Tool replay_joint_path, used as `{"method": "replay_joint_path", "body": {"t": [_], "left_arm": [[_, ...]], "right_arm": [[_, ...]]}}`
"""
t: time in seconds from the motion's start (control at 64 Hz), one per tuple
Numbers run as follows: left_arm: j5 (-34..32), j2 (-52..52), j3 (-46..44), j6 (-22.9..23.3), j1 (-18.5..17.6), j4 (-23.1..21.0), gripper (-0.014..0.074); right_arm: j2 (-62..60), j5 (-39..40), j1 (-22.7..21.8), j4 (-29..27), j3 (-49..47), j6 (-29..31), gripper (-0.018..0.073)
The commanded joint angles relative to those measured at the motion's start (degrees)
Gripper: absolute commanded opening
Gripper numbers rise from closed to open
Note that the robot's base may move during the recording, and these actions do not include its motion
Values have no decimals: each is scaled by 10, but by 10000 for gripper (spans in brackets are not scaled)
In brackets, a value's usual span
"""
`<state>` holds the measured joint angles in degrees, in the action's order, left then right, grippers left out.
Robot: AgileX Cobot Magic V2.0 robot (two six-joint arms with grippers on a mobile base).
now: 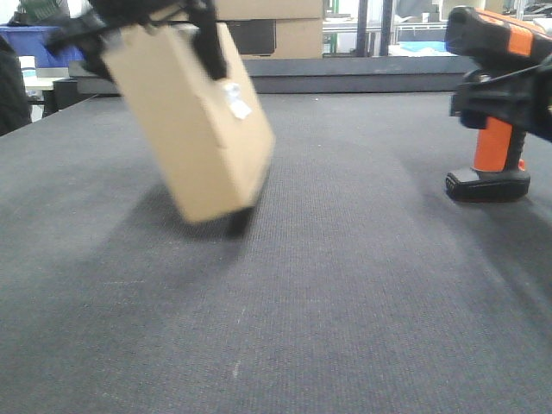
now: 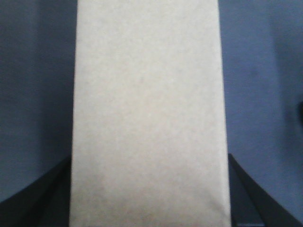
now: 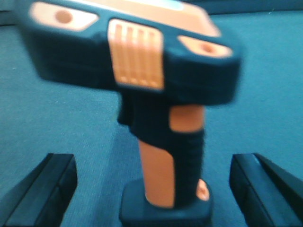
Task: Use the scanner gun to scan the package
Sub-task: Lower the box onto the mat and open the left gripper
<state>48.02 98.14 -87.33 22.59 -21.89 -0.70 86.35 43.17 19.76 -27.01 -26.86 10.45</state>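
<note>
At the left side of the dark surface (image 1: 345, 285), the left end effector (image 1: 151, 30) is clamped on the package (image 1: 194, 121) from above, w/ one black finger (image 1: 210, 43) running down the box's near face. Box is lifted clear of the mat and tilted, lower corner swung right; a small white barcode label (image 1: 235, 99) sits on the face turned toward the right side. My guess: it's held that way to present the label to the scanner. Left wrist view shows tan cardboard filling the middle of the frame, dark mat on both sides, dark fingertips at both lower corners, so the grip is across the box's width.

Right end effector (image 3: 151, 189) is spread open, pads (image 3: 42, 189) well apart on either side of the scanner gun (image 3: 156, 156), not touching it as far as I can see. Scanner stands upright on its flat black base, orange handle vertical, head pointing left toward the package. In the front view the right arm's black hardware (image 1: 504, 95) crowds around the scanner's upper handle at the right edge; contact there is unclear.

Left arm comes in from top-left, wrist angled w/ the box. Right arm comes in low & level. Probably next: close on the handle, lift, aim at the label.

Bkgd: larger cardboard box (image 1: 276, 26) w/ a dark panel, well behind.
</note>
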Motion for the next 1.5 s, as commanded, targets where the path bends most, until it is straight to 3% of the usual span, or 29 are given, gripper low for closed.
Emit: {"method": "replay_joint_path", "body": {"t": [0.0,0.172,0.422,0.563,0.938,1.016,1.313,1.485], "left_arm": [[27,-31,-31,0,16,68,-111],[86,-39,-43,0,58,126,-111],[72,-39,-6,-50,125,112,-111],[71,-39,27,-93,129,99,-111],[32,-39,62,-93,129,108,-101],[24,-39,62,-93,129,108,-30],[21,-39,62,-93,129,108,385],[21,-39,62,-89,129,108,465]], "right_arm": [[-35,7,-2,13,23,-2,562],[-85,-2,-2,25,58,-2,562],[-117,-57,-2,34,64,-2,562],[-117,-57,-2,34,64,-2,562],[-117,-54,-2,34,64,-2,562],[-117,-54,-2,34,64,-2,562],[-117,-54,-2,34,64,-2,562],[-117,-54,-2,34,64,-2,562]]}}
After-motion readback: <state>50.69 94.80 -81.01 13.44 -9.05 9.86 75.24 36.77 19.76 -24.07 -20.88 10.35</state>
